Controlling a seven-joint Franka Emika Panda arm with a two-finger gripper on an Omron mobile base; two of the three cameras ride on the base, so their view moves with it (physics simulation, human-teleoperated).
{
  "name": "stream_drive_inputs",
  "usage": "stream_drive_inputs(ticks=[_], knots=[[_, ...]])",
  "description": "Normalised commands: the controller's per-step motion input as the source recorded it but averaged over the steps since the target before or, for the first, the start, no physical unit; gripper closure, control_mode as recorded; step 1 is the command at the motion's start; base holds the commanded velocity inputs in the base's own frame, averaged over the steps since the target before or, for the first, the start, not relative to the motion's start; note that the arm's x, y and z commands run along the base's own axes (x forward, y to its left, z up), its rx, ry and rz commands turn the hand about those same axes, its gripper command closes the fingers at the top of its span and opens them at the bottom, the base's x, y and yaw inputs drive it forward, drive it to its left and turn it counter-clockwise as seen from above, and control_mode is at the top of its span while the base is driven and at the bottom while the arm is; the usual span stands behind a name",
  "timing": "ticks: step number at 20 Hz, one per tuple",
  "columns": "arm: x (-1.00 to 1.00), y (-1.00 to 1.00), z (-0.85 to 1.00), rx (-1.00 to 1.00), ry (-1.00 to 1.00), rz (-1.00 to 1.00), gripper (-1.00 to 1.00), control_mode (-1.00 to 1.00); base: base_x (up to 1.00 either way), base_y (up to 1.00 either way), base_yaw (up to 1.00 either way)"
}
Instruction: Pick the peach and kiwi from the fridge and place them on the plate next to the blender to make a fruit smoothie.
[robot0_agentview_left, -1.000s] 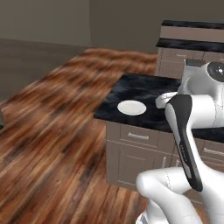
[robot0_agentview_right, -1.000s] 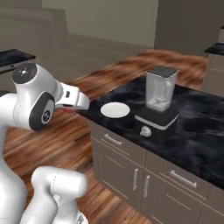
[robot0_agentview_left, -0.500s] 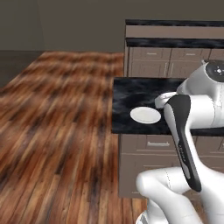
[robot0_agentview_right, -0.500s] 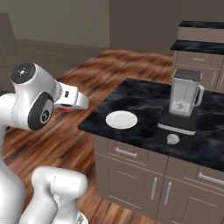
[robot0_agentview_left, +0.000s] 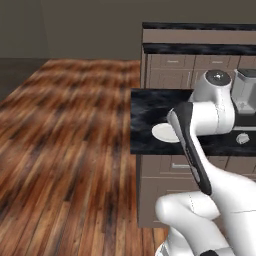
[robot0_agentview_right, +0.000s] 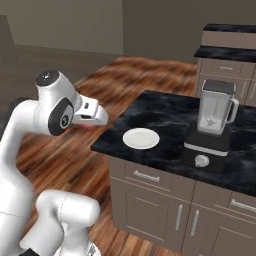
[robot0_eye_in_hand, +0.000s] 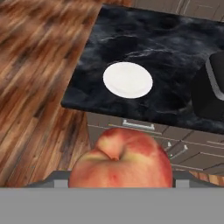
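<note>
The pincer (robot0_eye_in_hand: 120, 186) is clamped on the peach (robot0_eye_in_hand: 121, 159), a red and yellow fruit sitting large at six o'clock in the hand view, its jaws spread as wide as the fruit and hidden at its sides. Past the peach, toward twelve o'clock, the white plate (robot0_eye_in_hand: 127, 79) lies bare on the black marble desk (robot0_eye_in_hand: 166, 48), near its front left corner. In the right base view the blender (robot0_agentview_right: 212, 126) stands at three o'clock of the plate (robot0_agentview_right: 141, 138), close but apart. The arm's hand (robot0_agentview_right: 89, 114) hangs in front of the desk, over the wooden floor (robot0_agentview_right: 80, 145).
</note>
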Motion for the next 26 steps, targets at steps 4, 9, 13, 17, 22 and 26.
stream_drive_inputs(ticks=[4, 9, 13, 17, 22, 26], knots=[[0.99, -0.62, -0.77, 0.00, 0.30, 0.00, 1.00, -1.00, 0.00, 0.00, 0.00], [0.93, -0.66, -0.67, 0.00, 0.12, 0.00, 1.00, -1.00, 0.00, 0.00, 0.00], [0.97, -0.13, -0.60, 0.00, 0.14, -0.01, 1.00, -1.00, 0.00, 0.00, 0.00], [0.43, 0.00, -0.20, 0.02, 0.18, 0.00, 1.00, -1.00, 0.00, 0.00, 0.00], [0.40, -0.03, -0.34, 0.03, 0.08, 0.00, 1.00, -1.00, 0.00, 0.00, 0.00], [0.58, -0.03, -0.47, 0.00, 0.03, 0.00, 1.00, -1.00, 0.00, 0.00, 0.00]])
